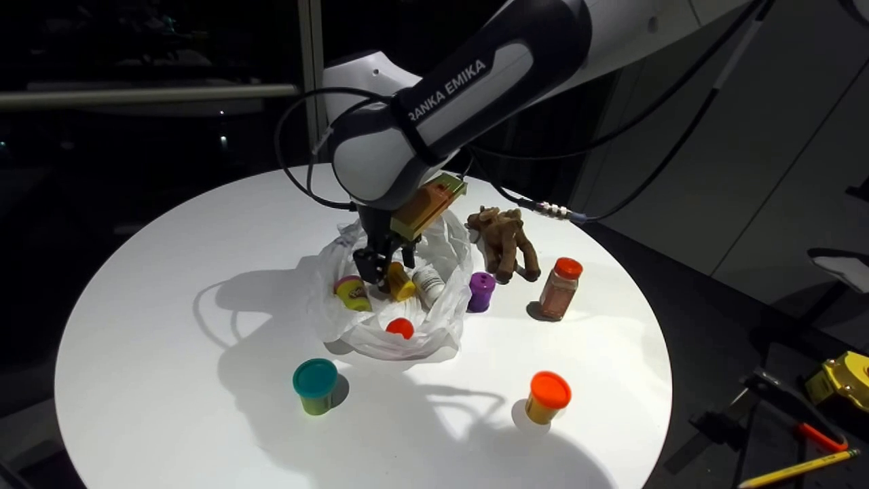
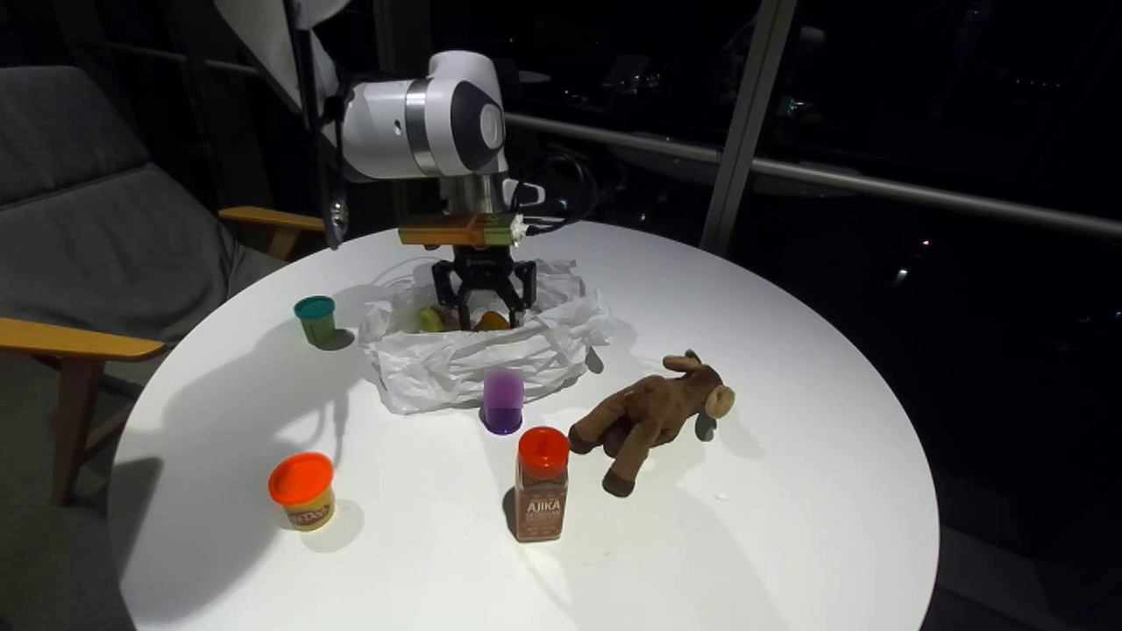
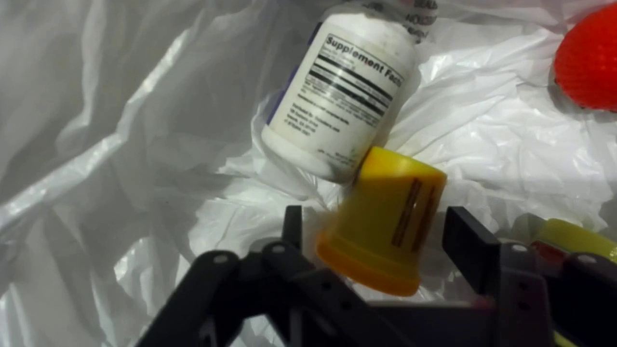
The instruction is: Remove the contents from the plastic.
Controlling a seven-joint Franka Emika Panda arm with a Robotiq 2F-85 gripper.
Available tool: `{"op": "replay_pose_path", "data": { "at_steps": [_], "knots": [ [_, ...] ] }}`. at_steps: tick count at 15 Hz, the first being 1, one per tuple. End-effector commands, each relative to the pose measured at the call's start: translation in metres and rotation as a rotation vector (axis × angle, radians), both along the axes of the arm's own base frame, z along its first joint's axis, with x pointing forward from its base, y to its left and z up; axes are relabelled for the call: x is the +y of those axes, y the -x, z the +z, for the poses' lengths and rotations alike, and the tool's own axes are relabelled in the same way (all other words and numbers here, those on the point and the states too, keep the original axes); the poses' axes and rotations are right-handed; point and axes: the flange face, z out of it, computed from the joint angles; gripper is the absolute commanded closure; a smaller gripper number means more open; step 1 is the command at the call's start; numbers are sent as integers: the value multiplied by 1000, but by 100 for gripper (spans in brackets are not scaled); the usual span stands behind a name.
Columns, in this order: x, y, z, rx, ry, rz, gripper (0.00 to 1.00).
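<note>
Fingers (image 3: pixel 470 248) parted, nothing gripped, the gripper (image 3: pixel 376 226) straddles one yellow tub (image 3: pixel 385 221), long axis slanting between them, inside the one plastic bag (image 2: pixel 438 368), with one each of supplement bottle (image 3: pixel 340 101), red piece (image 3: pixel 590 60) and pink-lidded tub (image 1: pixel 353 295) in there too, and of teal-lidded tub (image 1: pixel 316 386), orange-lidded tub (image 1: pixel 548 396), purple container (image 1: pixel 481 293), Ajika jar (image 2: pixel 542 495) and plush animal (image 2: pixel 653 412) outside!

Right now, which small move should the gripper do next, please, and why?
I would probably close the gripper gently on the yellow tub. In the wrist view, the open fingers stand on either side of it with gaps showing, and it lies inside the plastic bag, so it should come out.
</note>
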Motion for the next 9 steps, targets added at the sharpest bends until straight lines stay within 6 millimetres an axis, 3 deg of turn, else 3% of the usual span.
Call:
{"op": "replay_pose_path", "data": {
  "at_steps": [1, 4, 9],
  "knots": [
    [1, -13, -7, -19, 10, 0, 55],
    [2, -15, -3, -33, 11, -8, 77],
    [5, -7, 43, -44, 32, -110, 79]
  ]
}}
